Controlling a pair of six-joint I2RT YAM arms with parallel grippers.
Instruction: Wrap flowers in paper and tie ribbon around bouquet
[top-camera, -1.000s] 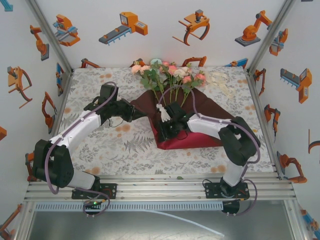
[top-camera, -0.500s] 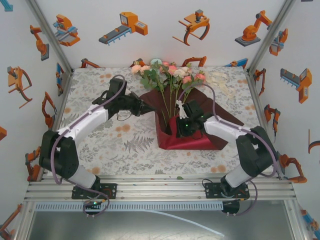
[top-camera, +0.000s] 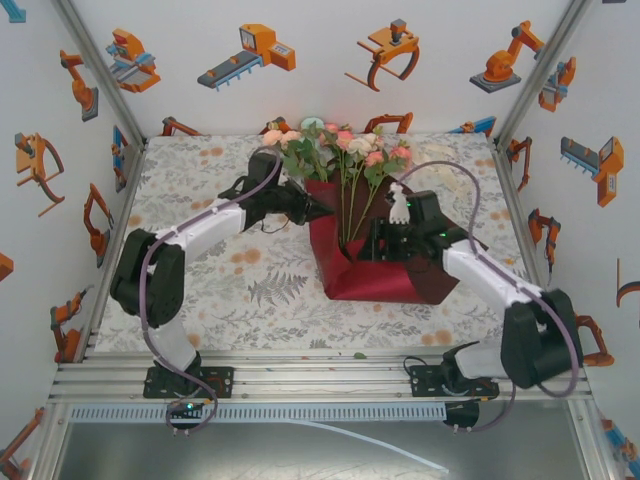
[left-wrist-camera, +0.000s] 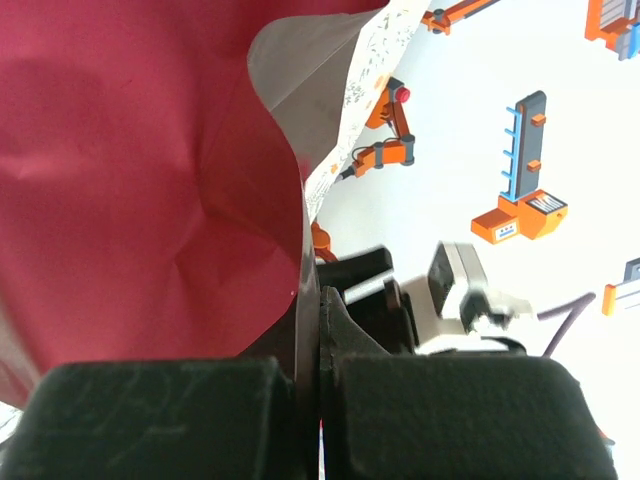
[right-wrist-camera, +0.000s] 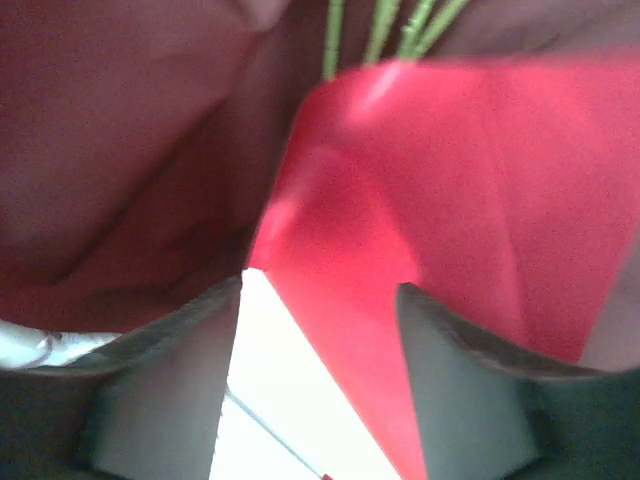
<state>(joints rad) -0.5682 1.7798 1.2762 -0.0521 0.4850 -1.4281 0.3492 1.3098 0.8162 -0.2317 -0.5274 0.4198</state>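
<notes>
Top external gives the full layout. The flowers (top-camera: 340, 150) lie w/ blooms toward the back wall, stems running down into the paper (top-camera: 372, 272), which sits mid-table, a bit right of centre. Paper's left side is folded up into a standing wall beside the stems; its right part lies flatter & darker. Left gripper (top-camera: 316, 208) is at the upper right edge of that raised fold. Right gripper (top-camera: 388, 243) sits over the paper, just right of the stems. Ribbon (top-camera: 440, 163) looks like the pale cream tangle at back right of the table, well apart from both grippers. It's small, so not certain.

Left wrist cam adds grip detail that top can't: left gripper (left-wrist-camera: 318, 320) has its jaws pressed together w/ the paper (left-wrist-camera: 150, 180) edge pinched btw them, and the sheet rises up & to the left.

Right wrist cam, blurry: right gripper (right-wrist-camera: 320, 292) has its jaws standing apart w/ nothing clamped. A bright red fold of paper (right-wrist-camera: 400, 180) lies beyond the gap, w/ green stems of the flowers (right-wrist-camera: 335, 30) at the top edge.

Surface is a table cloth (top-camera: 220, 275) w/ grey leaf print & orange dots. Walls (top-camera: 300, 95) are white w/ orange robot-arm cartoons. Metal rails (top-camera: 320, 372) run along the near edge under both arm bases.
</notes>
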